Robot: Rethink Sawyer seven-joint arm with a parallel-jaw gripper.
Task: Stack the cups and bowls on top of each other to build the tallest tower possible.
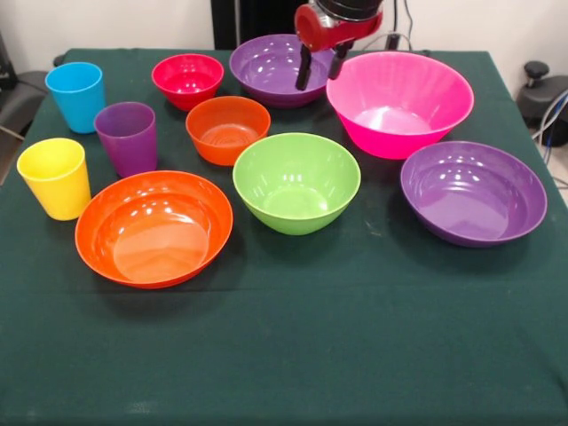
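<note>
My gripper (pixel 320 69) hangs open at the back of the table, its two dark fingers over the right rim of the far purple bowl (pixel 271 67), next to the big pink bowl (pixel 399 102). Nothing is between the fingers. Standing apart on the green cloth are a small red bowl (pixel 187 78), a small orange bowl (pixel 227 129), a green bowl (pixel 295 182), a wide orange bowl (pixel 153 228) and a second purple bowl (pixel 473 193). At the left stand three upright cups: blue (pixel 76 96), purple (pixel 127 138) and yellow (pixel 55 177). No tower stands; nothing is stacked.
The green tablecloth (pixel 293 355) covers the table, with open cloth along the near edge. Dark equipment sits off the table at the right (pixel 541 93) and left (pixel 13 93) edges.
</note>
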